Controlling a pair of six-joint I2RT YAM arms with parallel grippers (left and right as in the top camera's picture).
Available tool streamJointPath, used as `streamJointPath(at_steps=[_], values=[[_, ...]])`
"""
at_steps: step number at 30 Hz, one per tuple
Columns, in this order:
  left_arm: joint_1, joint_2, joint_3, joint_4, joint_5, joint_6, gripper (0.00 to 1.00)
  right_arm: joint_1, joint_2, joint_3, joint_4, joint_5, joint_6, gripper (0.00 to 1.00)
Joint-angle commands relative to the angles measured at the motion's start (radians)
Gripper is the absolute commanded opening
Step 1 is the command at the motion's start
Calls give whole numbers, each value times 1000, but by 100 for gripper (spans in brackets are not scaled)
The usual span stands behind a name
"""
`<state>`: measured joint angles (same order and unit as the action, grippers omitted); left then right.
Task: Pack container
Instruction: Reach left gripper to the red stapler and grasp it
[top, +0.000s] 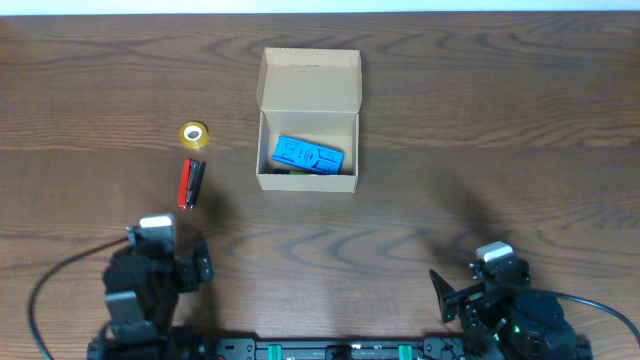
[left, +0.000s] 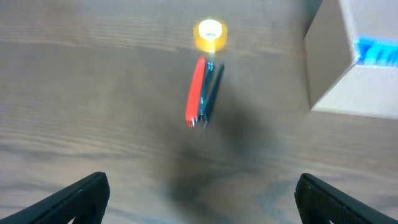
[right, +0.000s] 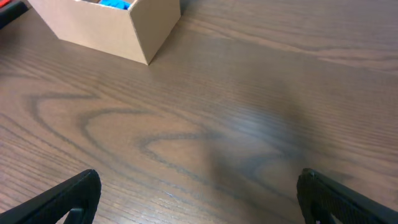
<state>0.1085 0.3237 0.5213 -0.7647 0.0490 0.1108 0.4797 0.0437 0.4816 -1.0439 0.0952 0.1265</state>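
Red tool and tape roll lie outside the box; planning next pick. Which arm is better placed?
Left. The left pincer, open, faces the red tool and tape roll; the right pincer is farther.

The dark wood-grain table (top: 500, 120) lies bare across the right half of the overhead frame and along its lower middle. At upper centre stands the tan cardboard box (top: 305, 183), open on top, its flap lid (top: 309, 78) raised on the far side. Left of it, a small yellow tape roll (top: 194, 134) and a red-and-black tool (top: 190, 183) lie just beside each other, with a bare lane between them and the box.
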Motion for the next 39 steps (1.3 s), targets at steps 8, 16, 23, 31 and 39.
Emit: streamJointPath(at_steps=[8,16,23,31,39], values=[[2,527,409,-47,77,13,95,-5,-6,-2,-2,10,15,99],[2,867,517,-45,106,12,96,-5,-6,-2,-2,10,15,99],[2,1102,517,-11,97,17,95,-5,-6,-2,-2,10,15,99],[2,1318,549,35,97,122,95,-5,-6,-2,-2,10,15,99],[3,1436,621,29,43,219,95,-5,-6,-2,-2,10,15,99]])
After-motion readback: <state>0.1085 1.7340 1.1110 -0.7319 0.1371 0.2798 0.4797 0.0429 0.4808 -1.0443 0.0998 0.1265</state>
